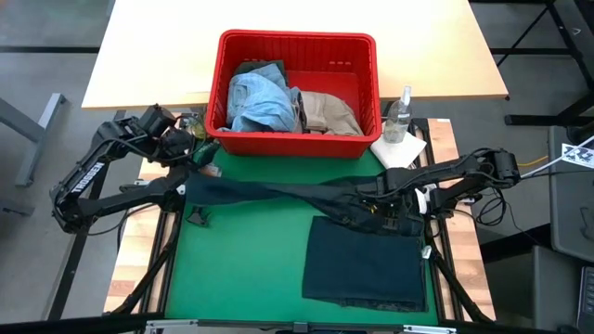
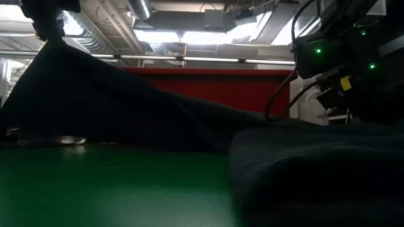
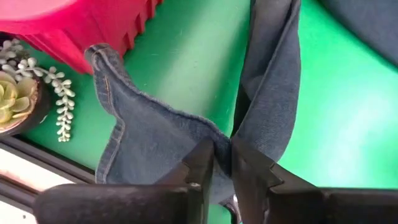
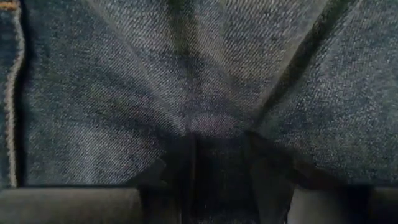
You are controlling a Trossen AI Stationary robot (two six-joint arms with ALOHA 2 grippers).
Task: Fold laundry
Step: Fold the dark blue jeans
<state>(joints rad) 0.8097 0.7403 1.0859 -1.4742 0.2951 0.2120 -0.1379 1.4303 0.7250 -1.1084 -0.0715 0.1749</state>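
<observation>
Across the green tabletop (image 1: 232,269), dark navy denim jeans (image 1: 278,192) stretch crosswise, both ends pinched by left fingers (image 3: 199,163) and right fingers (image 4: 180,155).

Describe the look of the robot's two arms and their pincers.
Both arms are dark, jointed metal. The left arm carries white lettering along one link; black cables run along the right arm. The left pincer has two flat, dark, squared fingers. The right pincer is equally dark. In the low view, an arm housing shows green lights and a yellow tag.
</observation>
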